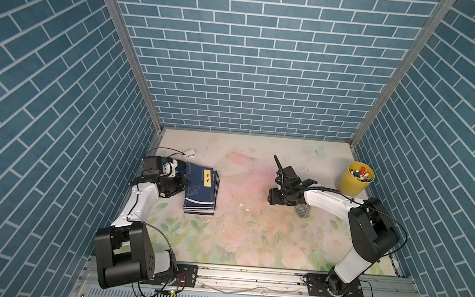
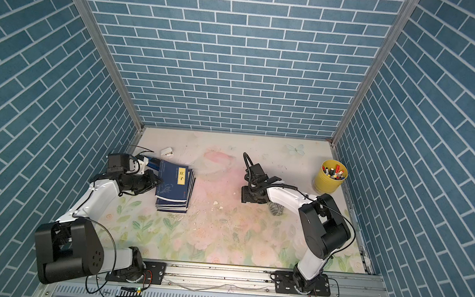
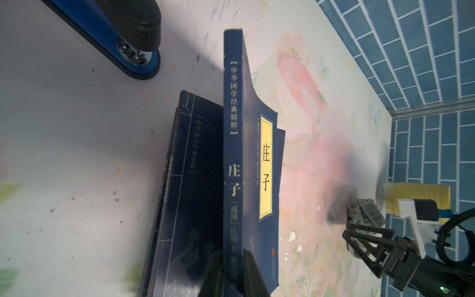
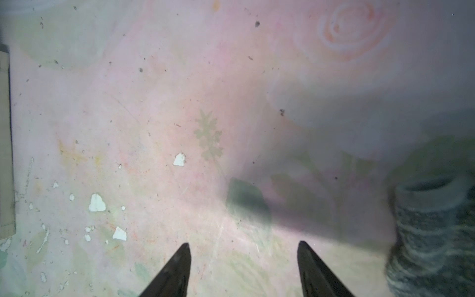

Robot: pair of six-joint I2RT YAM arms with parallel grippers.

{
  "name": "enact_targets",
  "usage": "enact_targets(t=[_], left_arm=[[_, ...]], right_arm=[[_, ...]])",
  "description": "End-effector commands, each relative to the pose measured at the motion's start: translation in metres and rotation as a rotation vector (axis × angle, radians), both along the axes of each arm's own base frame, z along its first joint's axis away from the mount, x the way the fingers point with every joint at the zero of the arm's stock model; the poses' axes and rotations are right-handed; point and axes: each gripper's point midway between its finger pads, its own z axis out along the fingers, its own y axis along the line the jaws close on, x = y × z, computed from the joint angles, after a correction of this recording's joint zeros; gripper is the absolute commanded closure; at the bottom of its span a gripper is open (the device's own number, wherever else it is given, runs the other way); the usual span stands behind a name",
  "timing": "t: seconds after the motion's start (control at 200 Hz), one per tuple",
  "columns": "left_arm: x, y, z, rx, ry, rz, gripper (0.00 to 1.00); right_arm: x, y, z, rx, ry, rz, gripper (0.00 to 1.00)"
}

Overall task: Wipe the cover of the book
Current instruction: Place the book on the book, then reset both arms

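a yellow cup (image 1: 354, 183) of markers (image 1: 360, 175) stands by the right wall; a blue stapler (image 3: 133, 30) lies on the floral tabletop (image 1: 252, 237).

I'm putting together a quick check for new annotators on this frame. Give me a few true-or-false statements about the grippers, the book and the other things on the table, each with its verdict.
1. The left gripper is shut on the top book at its spine. True.
2. The right gripper holds the grey cloth. False: its jaws are open and empty; the cloth lies on the table beside it.
3. The yellow cup holds coloured pens. True.
4. The top book lies alone on the table. False: it sits on a stack of similar blue books.
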Motion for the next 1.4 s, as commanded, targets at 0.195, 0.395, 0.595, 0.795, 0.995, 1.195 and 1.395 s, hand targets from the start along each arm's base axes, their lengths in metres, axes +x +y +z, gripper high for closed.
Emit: enact_targets(t=[0.195,0.395,0.595,0.795,0.995,1.195,1.395], left_arm=[[0.003,-0.003,-0.030,0.119,0.092,-0.076,1.00],[0.001,0.006,-0.042,0.190,0.153,-0.077,1.00],[0.000,0.008,-0.051,0.220,0.189,-0.076,1.00],[-0.002,0.006,-0.061,0.257,0.222,-0.091,0.88],[0.006,0.027,-0.051,0.374,0.206,-0.009,0.58],[0.016,0.042,-0.032,0.483,0.182,0.033,0.38],[0.034,0.038,0.008,0.473,0.013,0.086,0.27]], right_arm=[[0.010,0.010,0.005,0.025,-0.019,0.039,0.34],[0.011,0.006,0.004,0.018,-0.018,0.035,0.33],[0.012,0.005,0.006,0.019,-0.019,0.033,0.33],[0.012,0.001,0.007,0.015,-0.023,0.029,0.33],[0.012,-0.005,0.017,0.001,-0.039,0.044,0.31],[0.013,-0.013,0.035,-0.013,-0.061,0.065,0.30],[0.024,-0.038,0.058,-0.058,-0.142,0.045,0.29]])
